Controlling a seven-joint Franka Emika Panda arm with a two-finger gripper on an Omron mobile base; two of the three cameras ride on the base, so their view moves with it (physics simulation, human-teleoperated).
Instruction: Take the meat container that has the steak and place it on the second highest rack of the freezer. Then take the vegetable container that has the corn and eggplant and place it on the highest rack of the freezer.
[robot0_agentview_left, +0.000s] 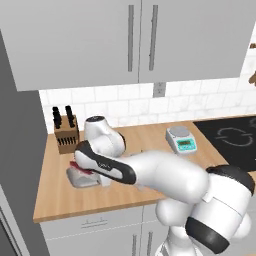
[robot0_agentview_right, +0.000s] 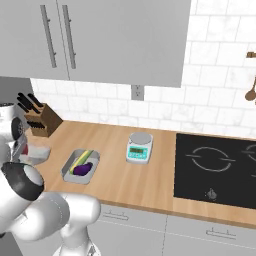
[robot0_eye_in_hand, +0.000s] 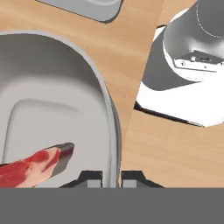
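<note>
Steak (robot0_eye_in_hand: 30, 168) lies in the meat container (robot0_eye_in_hand: 52, 83) at your left on the wooden surface (robot0_eye_in_hand: 175, 148). Tool (robot0_eye_in_hand: 111, 177) straddles the container's rim, tips narrow; whether they grip, you cannot tell. Vegetable container (robot0_agentview_right: 80, 166) sits further right, holding corn (robot0_agentview_right: 81, 159) and eggplant (robot0_agentview_right: 83, 169).
</note>
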